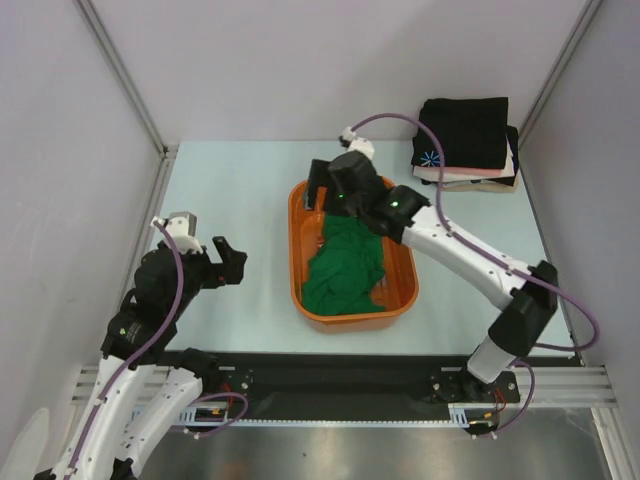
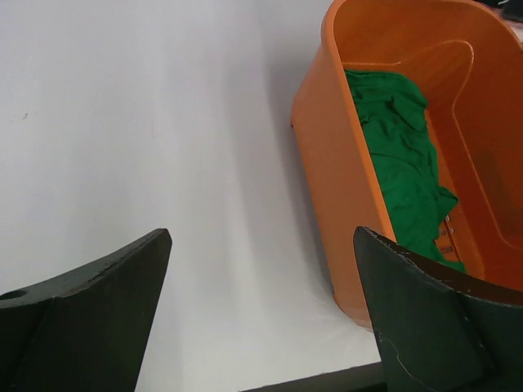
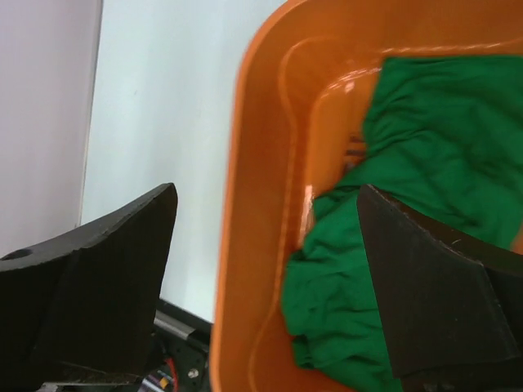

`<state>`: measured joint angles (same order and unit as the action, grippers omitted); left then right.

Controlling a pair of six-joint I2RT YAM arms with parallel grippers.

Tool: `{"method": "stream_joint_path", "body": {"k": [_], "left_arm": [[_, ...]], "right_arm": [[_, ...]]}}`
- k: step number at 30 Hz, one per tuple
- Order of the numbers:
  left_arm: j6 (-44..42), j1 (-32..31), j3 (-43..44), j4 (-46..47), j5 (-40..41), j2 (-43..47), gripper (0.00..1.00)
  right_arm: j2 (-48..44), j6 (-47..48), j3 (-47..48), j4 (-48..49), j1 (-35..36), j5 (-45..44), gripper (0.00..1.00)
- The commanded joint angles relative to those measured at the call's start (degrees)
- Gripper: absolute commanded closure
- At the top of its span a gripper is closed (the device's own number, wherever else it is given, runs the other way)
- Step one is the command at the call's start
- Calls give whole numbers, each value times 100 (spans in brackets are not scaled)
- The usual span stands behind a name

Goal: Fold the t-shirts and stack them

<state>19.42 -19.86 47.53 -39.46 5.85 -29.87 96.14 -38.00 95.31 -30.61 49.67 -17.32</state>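
A crumpled bright green t-shirt (image 1: 345,265) lies in the orange basket (image 1: 300,300) at mid table; it also shows in the left wrist view (image 2: 400,155) and the right wrist view (image 3: 425,180). A folded stack with a black t-shirt (image 1: 462,130) on top, bearing a starburst mark, over pink and white ones, sits at the back right. My right gripper (image 1: 322,188) is open and empty above the basket's far left rim (image 3: 245,212). My left gripper (image 1: 232,262) is open and empty, left of the basket.
Grey walls enclose the table on three sides. The black rail (image 1: 330,365) runs along the near edge. Bare table (image 1: 230,190) lies between the left arm and the basket (image 2: 327,180).
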Motion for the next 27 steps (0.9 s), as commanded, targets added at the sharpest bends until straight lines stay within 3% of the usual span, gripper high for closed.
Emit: {"method": "stream_joint_path", "body": {"k": [1, 11, 27], "left_arm": [[-70, 8, 64, 149, 57, 77, 0], [-79, 8, 11, 193, -22, 104, 0], [-79, 8, -33, 211, -22, 104, 0]], "right_arm": [[-411, 512, -459, -120, -378, -52, 5], [537, 960, -426, -411, -1196, 1125, 4], [2409, 1093, 111, -489, -1179, 1223, 7]]}}
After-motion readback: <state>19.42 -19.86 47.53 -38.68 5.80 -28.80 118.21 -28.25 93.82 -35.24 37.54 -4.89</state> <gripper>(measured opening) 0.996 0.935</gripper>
